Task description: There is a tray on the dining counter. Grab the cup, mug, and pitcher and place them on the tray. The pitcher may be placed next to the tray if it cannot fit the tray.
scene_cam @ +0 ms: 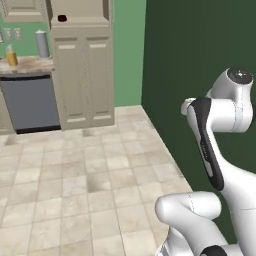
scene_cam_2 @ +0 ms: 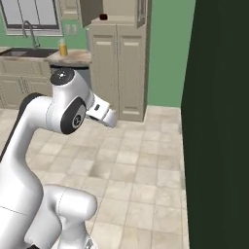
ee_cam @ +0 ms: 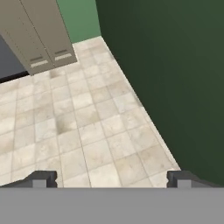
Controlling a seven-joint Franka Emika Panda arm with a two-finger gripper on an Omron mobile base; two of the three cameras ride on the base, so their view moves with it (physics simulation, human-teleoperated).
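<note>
A: Where do we stand with our gripper (ee_cam: 112, 178)?

B: In the hand view our two small dark fingertips (ee_cam: 43, 178) sit far apart at the bottom edge, spread wide with nothing between them. Beyond them we see pale beige floor tiles (ee_cam: 87, 127) and a flat dark green wall (ee_cam: 175, 78).

A: And the wall counter?

B: We spot a yellow-orange soap dispenser far off on the marbled wall counter (scene_cam: 30, 64), upright, near a grey cylindrical canister (scene_cam: 42, 44). In the right base view the same soap dispenser stands on that counter beside the sink with its curved faucet (scene_cam_2: 28, 30).

A: Anything else?

B: A small dark red object, likely the squat maroon mug (scene_cam: 62, 18), rests in an open shelf above the tall beige cabinet doors (scene_cam: 82, 80); it is too small for us to be sure. Under the counter sits a dark grey dishwasher front (scene_cam: 30, 102).

A: Our arm?

B: Our white arm (scene_cam: 220, 115) is folded up, well apart from the soap dispenser.
</note>
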